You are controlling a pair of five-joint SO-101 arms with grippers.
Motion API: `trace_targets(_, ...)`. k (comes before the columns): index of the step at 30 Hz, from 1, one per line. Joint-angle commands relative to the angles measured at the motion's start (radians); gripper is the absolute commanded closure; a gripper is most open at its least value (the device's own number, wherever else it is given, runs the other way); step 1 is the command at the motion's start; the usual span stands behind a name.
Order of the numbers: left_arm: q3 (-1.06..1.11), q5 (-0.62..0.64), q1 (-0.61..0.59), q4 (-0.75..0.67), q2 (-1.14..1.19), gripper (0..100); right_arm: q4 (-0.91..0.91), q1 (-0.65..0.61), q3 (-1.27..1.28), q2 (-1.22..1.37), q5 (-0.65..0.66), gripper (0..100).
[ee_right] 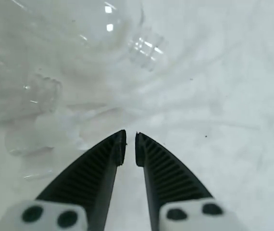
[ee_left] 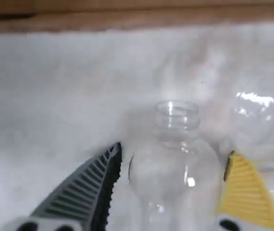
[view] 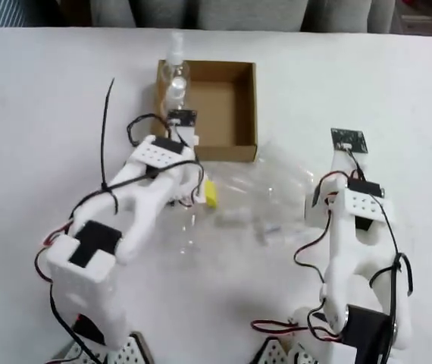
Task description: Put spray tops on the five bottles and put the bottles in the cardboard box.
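Worktop (view: 42, 106) lit brightly and evenly from overhead, washed near white in high view. Faint, soft shadows thrown beside left arm (view: 140, 197). Small hard glints caught on clear bottle (ee_left: 168, 163) in left wrist view, also on bottles (ee_right: 89, 24) in right wrist view.

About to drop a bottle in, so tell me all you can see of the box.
The box is brown cardboard, squarish, low-walled and open-topped, with no flaps showing. It sits flat on the far side of the white table. Its floor is mostly bare. Two clear bottles with spray tops sit along its left side. The left arm overlaps its near left corner in the high view, and I cannot tell whether they touch.
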Motion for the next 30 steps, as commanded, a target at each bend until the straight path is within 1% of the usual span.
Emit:
trace_targets(1,-0.054,0.008,-0.013,0.035,0.004,78,-0.01,0.004,-0.005,-0.031,0.011,98.3)
trace_targets(4,-0.058,0.003,-0.015,0.035,0.002,97,-0.01,0.004,-0.005,-0.031,0.011,98.3)
trace_targets(5,-0.058,0.0,-0.015,0.037,0.002,99,-0.01,0.004,-0.005,-0.031,0.011,98.3)
trace_targets(7,-0.06,-0.009,-0.016,0.066,0.001,94,-0.01,0.004,-0.005,-0.031,0.011,98.3)
trace_targets(8,-0.061,-0.011,-0.016,0.08,0.001,94,-0.01,0.004,-0.005,-0.031,0.011,98.3)
trace_targets(10,-0.069,-0.011,-0.016,0.103,-0.019,98,-0.01,0.004,-0.005,-0.031,0.011,98.3)
trace_targets(13,-0.028,-0.011,-0.016,0.112,-0.097,98,-0.01,0.004,-0.005,-0.031,0.011,98.3)
trace_targets(16,0.064,-0.011,-0.016,0.072,-0.208,98,-0.01,0.004,-0.005,-0.031,0.011,98.3)
trace_targets(22,0.292,-0.011,-0.018,-0.066,-0.433,98,-0.005,0.002,-0.005,-0.038,0.011,98.3)
trace_targets(24,0.341,-0.011,-0.018,-0.078,-0.496,98,0.001,-0.016,-0.005,-0.045,0.012,98.3)
trace_targets(27,0.394,-0.011,-0.021,-0.078,-0.57,98,0.041,-0.039,-0.005,-0.081,0.054,98.3)
trace_targets(30,0.422,-0.011,-0.062,-0.078,-0.607,98,0.111,-0.061,-0.005,-0.157,0.061,98.3)
